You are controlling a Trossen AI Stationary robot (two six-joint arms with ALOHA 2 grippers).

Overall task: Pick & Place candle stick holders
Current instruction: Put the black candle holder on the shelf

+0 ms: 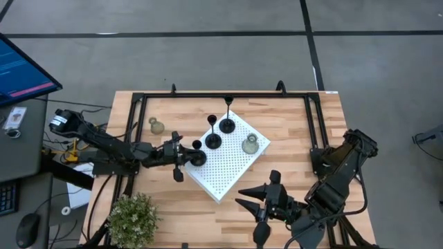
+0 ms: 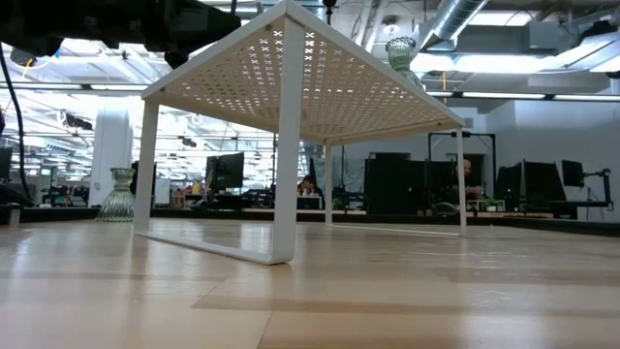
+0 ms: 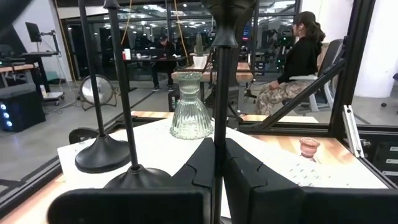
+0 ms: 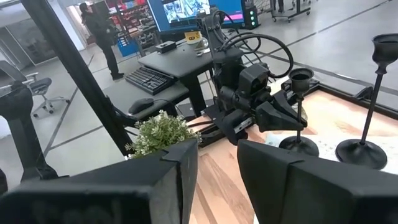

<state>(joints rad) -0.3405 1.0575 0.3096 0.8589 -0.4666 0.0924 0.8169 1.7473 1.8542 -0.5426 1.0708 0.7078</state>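
Observation:
A white perforated board (image 1: 228, 169) stands raised on legs at the table's middle. On it stand two black holders (image 1: 212, 140) (image 1: 227, 125) and a pale green bell-shaped holder (image 1: 250, 144). Another pale holder (image 1: 157, 126) stands on the table at the far left. A pink holder (image 3: 309, 147) stands beyond the board in the left wrist view. My left gripper (image 1: 190, 156) is shut on a third black holder (image 1: 198, 156) at the board's left corner. My right gripper (image 1: 266, 202) is open and empty near the front edge. My left gripper pinches the black holder's thin stem (image 3: 217, 106) between its two fingers (image 3: 199, 165), below the cup (image 4: 301, 78). The fingers come level from the table's left and lie across the upright stem. The round base (image 4: 298, 146) looks set on the board.
A bushy green plant (image 1: 131, 218) stands at the near left corner. A black frame (image 1: 228, 95) runs along the table's far edge and sides. A desk with a monitor (image 1: 21, 69) stands off the left. People sit in the room beyond (image 3: 298, 62).

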